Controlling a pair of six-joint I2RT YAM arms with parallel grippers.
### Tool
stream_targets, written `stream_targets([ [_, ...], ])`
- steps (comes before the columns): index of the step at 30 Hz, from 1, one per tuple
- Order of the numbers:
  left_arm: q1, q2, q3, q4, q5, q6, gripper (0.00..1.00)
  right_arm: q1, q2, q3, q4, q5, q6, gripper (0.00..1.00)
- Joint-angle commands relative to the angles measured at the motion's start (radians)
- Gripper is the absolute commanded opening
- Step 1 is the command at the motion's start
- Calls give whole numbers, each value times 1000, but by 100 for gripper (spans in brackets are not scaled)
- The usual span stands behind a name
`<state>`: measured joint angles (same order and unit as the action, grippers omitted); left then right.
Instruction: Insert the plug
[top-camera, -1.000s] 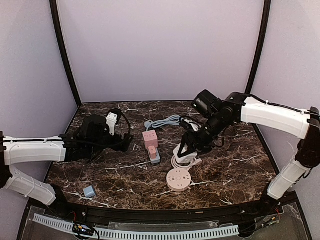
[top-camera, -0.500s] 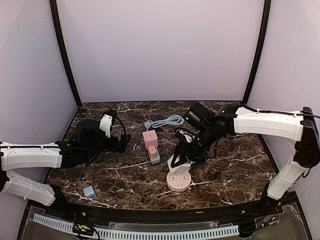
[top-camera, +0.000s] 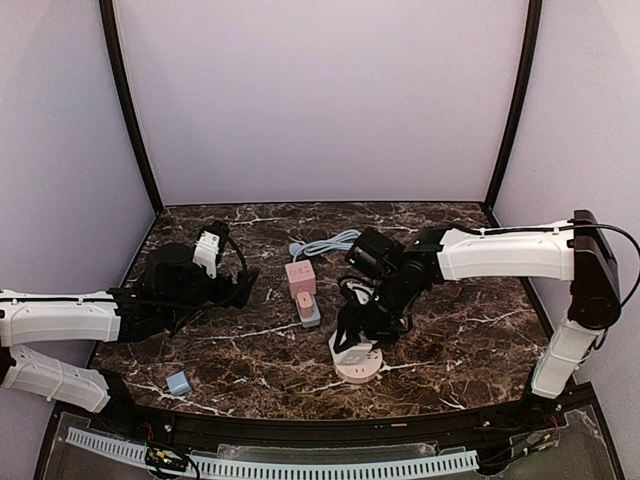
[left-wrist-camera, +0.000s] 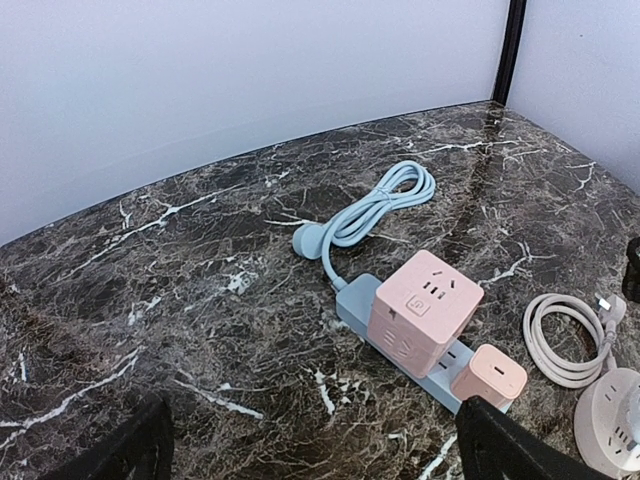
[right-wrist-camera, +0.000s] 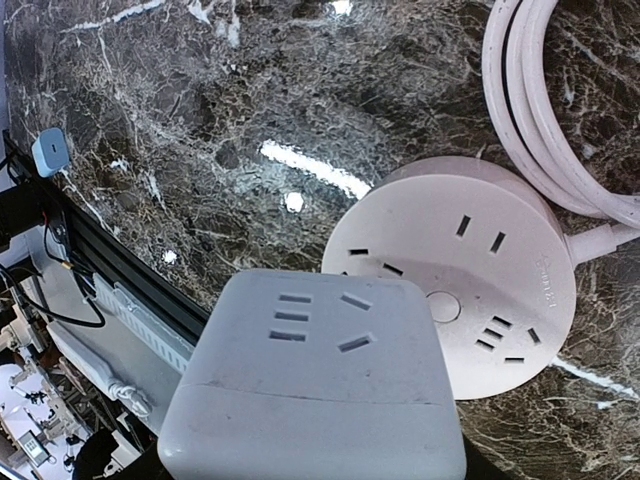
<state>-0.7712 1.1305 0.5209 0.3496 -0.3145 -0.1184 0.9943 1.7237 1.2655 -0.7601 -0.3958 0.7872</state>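
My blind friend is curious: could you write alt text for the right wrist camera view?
A white square adapter block with socket slots fills the foreground, overlapping the edge of a round pale pink socket hub on the dark marble table. A coiled white cable lies upper right; a small blue cube sits far left.

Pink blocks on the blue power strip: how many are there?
2. A big pink cube adapter stands plugged on the blue power strip. A small pink charger sits beside it, at the end away from the cable. None seems hidden.
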Motion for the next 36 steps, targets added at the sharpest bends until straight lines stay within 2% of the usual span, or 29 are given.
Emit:
stream_targets([
  [1,5,-19,-17,21,-3,9,99,6,16,15,21,29,-10,0],
  [36,5,-8,-17,26,16,5,99,8,65,70,-109,171,-49,0],
])
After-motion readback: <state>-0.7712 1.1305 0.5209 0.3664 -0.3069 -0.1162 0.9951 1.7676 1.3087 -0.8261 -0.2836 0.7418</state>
